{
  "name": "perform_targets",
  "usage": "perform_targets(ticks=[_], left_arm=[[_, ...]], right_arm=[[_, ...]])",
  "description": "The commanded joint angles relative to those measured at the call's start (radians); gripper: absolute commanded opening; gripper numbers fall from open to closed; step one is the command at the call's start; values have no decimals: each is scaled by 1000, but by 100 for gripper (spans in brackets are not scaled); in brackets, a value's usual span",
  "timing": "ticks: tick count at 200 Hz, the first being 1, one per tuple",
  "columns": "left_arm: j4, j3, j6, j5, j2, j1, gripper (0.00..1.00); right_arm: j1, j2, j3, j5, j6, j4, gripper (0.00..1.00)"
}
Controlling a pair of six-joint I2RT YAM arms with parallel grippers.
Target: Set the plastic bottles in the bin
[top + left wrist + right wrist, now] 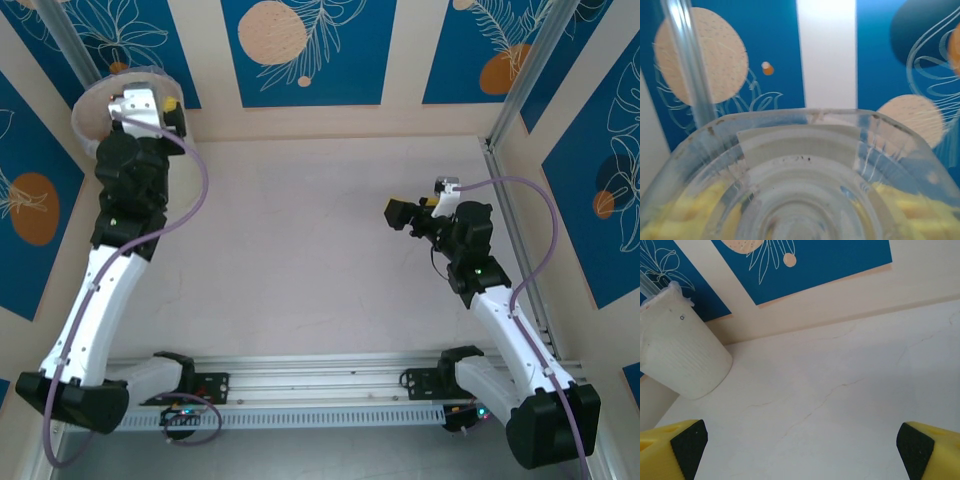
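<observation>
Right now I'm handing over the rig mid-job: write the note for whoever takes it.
Left gripper: shut on a clear bottle, held at the mouth of the bin in the far left corner.
Right gripper: open, empty, above the table.
Done: this bottle is picked up and brought to the bin.
Left: drop it in. The bin's inside is hidden, so check for more bottles.

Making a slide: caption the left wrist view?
Left tool grips a clear plastic bottle before a blue patterned wall.
</observation>
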Motion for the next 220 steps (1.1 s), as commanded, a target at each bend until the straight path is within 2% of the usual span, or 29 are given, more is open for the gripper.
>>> perform_targets(ticks=[1, 22, 56, 94, 131, 157, 181, 198, 220], left_arm=[[-96, 162, 87, -108, 105, 95, 0], [-280, 328, -4, 0, 211, 217, 0], [-479, 552, -13, 82, 375, 284, 0], [-485, 643, 8, 116, 495, 344, 0], [-599, 868, -68, 198, 660, 413, 0], [-611, 873, -81, 189, 686, 438, 0], [-532, 820, 19, 174, 689, 438, 0], [-466, 764, 184, 223, 701, 433, 2], [-438, 737, 314, 149, 733, 433, 3]], right_arm=[[7, -20, 4, -39, 15, 58, 99], [11, -18, -19, -51, 2, 89, 99], [16, 25, 10, -35, 13, 56, 99], [30, 62, 45, -33, 19, 26, 99], [44, 89, 54, -11, 5, 15, 99], [50, 112, 71, 10, -4, 7, 99], [55, 145, 90, 13, -6, 7, 99], [57, 183, 107, 10, -7, 8, 99], [63, 244, 153, 11, -1, -23, 99]])
